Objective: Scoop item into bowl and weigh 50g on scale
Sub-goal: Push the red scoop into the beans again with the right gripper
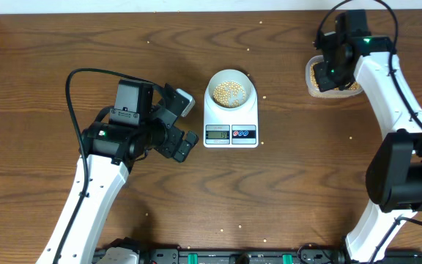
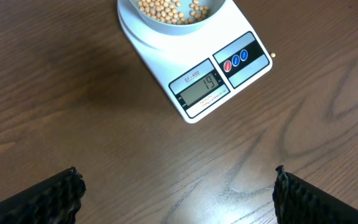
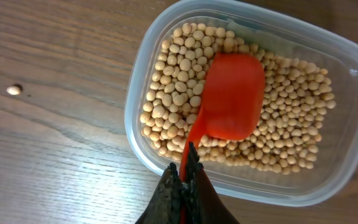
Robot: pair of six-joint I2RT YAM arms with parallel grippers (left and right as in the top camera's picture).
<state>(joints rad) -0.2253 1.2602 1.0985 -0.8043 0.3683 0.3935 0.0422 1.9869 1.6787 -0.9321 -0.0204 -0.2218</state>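
A pale bowl (image 1: 230,90) with some tan beans (image 1: 231,94) stands on the white scale (image 1: 231,121). The left wrist view shows the scale (image 2: 197,68), its LCD (image 2: 202,89) reading about 19, and the bowl (image 2: 169,18) at the top edge. My left gripper (image 1: 184,123) (image 2: 179,199) is open and empty, just left of the scale. My right gripper (image 3: 187,171) (image 1: 328,73) is shut on the handle of a red scoop (image 3: 229,99). The scoop lies bottom-up on the beans (image 3: 297,124) in a clear plastic tub (image 3: 160,56) (image 1: 313,86).
Loose beans lie scattered on the wooden table, one (image 3: 14,89) left of the tub, one (image 2: 273,56) right of the scale, others (image 1: 262,97) near it. The table's back edge (image 1: 196,15) meets a white wall.
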